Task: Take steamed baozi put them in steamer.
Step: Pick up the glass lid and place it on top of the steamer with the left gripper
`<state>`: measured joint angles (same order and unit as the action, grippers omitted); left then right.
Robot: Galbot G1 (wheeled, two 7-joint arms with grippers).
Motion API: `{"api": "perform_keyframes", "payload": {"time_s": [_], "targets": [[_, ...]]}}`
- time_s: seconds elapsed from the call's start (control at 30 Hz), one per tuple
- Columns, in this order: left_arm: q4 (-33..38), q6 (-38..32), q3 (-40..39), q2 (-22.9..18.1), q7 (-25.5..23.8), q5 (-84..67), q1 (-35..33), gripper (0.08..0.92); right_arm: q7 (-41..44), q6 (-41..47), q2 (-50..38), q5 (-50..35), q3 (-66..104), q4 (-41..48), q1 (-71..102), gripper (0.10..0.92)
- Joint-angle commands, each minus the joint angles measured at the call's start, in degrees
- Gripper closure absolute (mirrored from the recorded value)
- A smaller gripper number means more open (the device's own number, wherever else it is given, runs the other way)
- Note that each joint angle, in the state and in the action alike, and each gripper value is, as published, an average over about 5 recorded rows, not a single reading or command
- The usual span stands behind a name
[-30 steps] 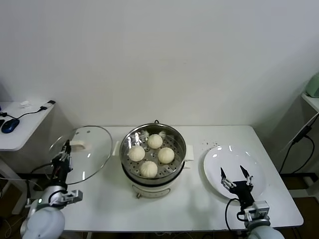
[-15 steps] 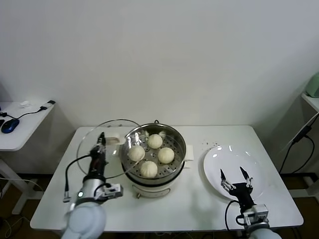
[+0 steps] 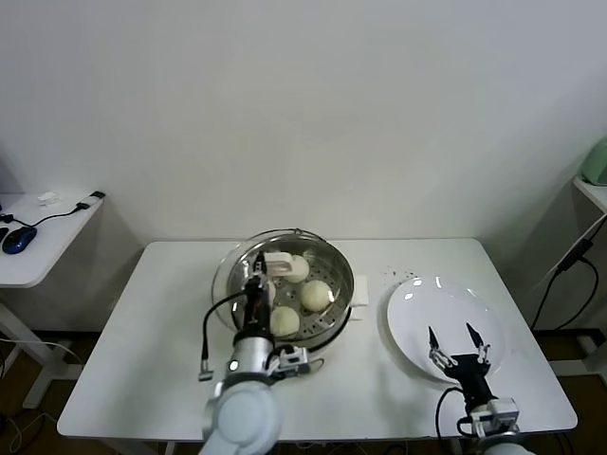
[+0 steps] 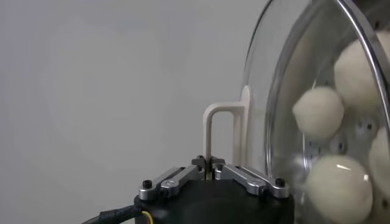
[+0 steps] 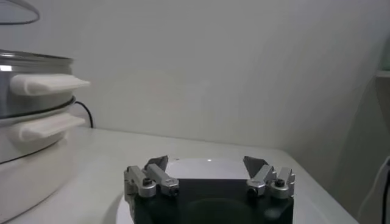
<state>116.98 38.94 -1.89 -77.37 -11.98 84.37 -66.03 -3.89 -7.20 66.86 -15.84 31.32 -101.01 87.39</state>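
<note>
Four steamed baozi (image 3: 316, 295) inside steamer (image 3: 334, 305). Glass lid (image 3: 248, 270) carried from table's left to above steamer, left gripper (image 3: 258, 275) clamped on its white handle (image 4: 220, 131). Right gripper (image 3: 456, 342) spread wide, empty, over bare white plate (image 3: 417, 303).

The steamer (image 3: 327, 284) is polished steel, mirror-bright on its wall, with a perforated metal tray inside; its side handles and base look like smooth cream plastic. The steamed baozi (image 3: 316, 296) have a smooth, matt, cream-white dough skin. The lid (image 4: 286, 91) is clear glass with a shiny metal rim, and its handle (image 4: 222, 131) looks like smooth white plastic. At the near right, the plate (image 3: 427, 303) is white and glossy, catching bright highlights. The bench (image 3: 152, 313) has a smooth, matt white top. Both grippers show black bodies with bare grey metal finger links.
</note>
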Motion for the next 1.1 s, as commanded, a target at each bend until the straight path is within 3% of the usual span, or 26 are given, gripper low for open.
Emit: {"api": "perform_keyframes", "payload": {"time_s": [0.03, 1.1], "targets": [[-5.1, 2.6, -6.4, -6.5, -2.0, 5.6, 3.8, 0.861, 0.3, -1.6, 0.9, 0.2, 1.5, 0.8, 0.4, 0.203], [-12.8, 1.2, -1.7, -8.1, 1.8, 8.4, 2.7, 0.861, -1.3, -4.0, 3.1, 2.6, 1.7, 1.4, -1.0, 0.202]]}}
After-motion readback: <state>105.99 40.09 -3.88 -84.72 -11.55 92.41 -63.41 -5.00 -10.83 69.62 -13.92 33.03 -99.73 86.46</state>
